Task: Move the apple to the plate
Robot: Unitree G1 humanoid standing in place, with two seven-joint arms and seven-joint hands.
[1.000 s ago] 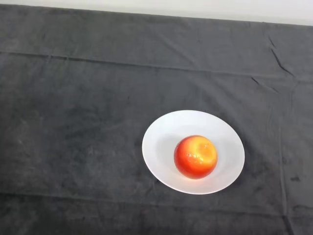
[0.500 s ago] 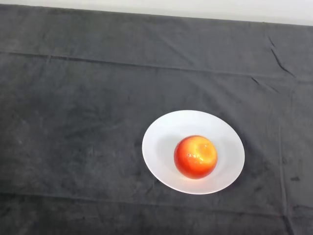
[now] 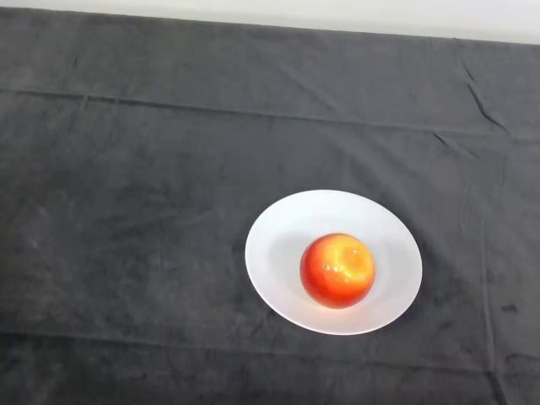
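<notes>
A red and orange apple (image 3: 337, 270) rests inside a white plate (image 3: 283, 232), a little right of the plate's middle. The plate lies on the dark cloth, right of centre and toward the near side of the table. No part of the robot shows in the head view.
The dark cloth (image 3: 126, 211) covers the whole table, with creases running across it at the back and near the front. The table's far edge (image 3: 270, 25) meets a pale wall along the top of the view.
</notes>
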